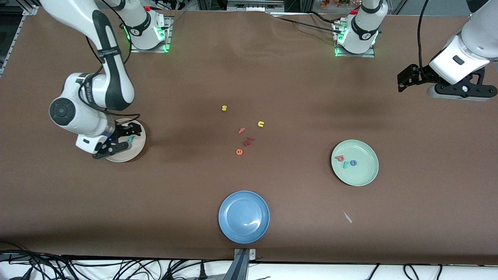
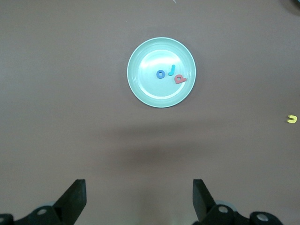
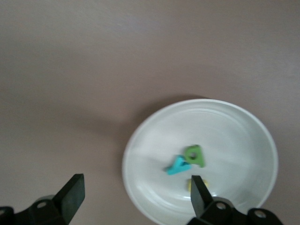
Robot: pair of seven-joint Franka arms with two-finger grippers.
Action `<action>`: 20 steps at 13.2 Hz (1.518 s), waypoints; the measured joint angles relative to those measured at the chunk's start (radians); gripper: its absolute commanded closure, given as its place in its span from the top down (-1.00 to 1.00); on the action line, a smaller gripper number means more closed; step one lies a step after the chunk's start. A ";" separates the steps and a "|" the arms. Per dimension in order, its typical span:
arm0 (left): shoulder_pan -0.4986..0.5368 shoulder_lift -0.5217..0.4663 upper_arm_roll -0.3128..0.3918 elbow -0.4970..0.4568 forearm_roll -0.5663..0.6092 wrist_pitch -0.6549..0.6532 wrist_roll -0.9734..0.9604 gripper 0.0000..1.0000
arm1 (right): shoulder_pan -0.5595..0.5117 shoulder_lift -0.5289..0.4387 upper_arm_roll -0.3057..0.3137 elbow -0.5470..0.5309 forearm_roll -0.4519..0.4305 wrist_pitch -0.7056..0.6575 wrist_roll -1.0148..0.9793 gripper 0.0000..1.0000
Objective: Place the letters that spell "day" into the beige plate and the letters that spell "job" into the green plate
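The beige plate lies toward the right arm's end of the table. In it are a teal y, a green letter and a yellow letter, half hidden by a finger. My right gripper hovers open just over the plate's rim, holding nothing. The green plate holds a salmon-pink letter, a teal j and a blue o. My left gripper waits open, high over the left arm's end of the table.
A blue plate sits near the front edge. Loose letters lie mid-table: yellow s, yellow u, pink f, dark red pieces, orange e. A pale scrap lies nearer the camera than the green plate.
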 measured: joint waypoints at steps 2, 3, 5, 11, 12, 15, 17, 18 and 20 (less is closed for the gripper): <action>0.000 0.000 -0.007 0.009 0.000 -0.004 0.000 1.00 | 0.050 0.000 0.000 0.030 0.000 -0.055 0.114 1.00; 0.001 0.000 -0.006 0.012 0.000 -0.007 0.000 1.00 | 0.066 0.000 0.000 0.041 0.000 -0.076 0.155 1.00; 0.006 0.000 -0.003 0.023 0.000 -0.009 0.000 1.00 | 0.080 0.000 0.000 0.064 -0.001 -0.121 0.210 1.00; 0.014 0.000 -0.001 0.033 0.000 -0.011 0.000 1.00 | -0.012 -0.048 0.158 0.146 -0.143 -0.262 0.414 1.00; 0.014 0.000 -0.003 0.033 0.000 -0.011 0.000 1.00 | -0.073 -0.083 0.247 0.147 -0.196 -0.289 0.461 1.00; 0.013 0.000 -0.006 0.034 0.000 -0.032 0.001 1.00 | -0.210 -0.202 0.408 0.150 -0.279 -0.384 0.498 1.00; 0.009 0.000 -0.019 0.038 0.000 -0.048 0.002 1.00 | -0.262 -0.261 0.433 0.150 -0.292 -0.418 0.496 1.00; 0.008 0.000 -0.024 0.044 0.000 -0.051 0.002 1.00 | -0.284 -0.277 0.440 0.150 -0.294 -0.422 0.492 1.00; 0.012 0.001 -0.023 0.055 0.000 -0.054 0.002 1.00 | -0.330 -0.303 0.460 0.151 -0.299 -0.437 0.478 1.00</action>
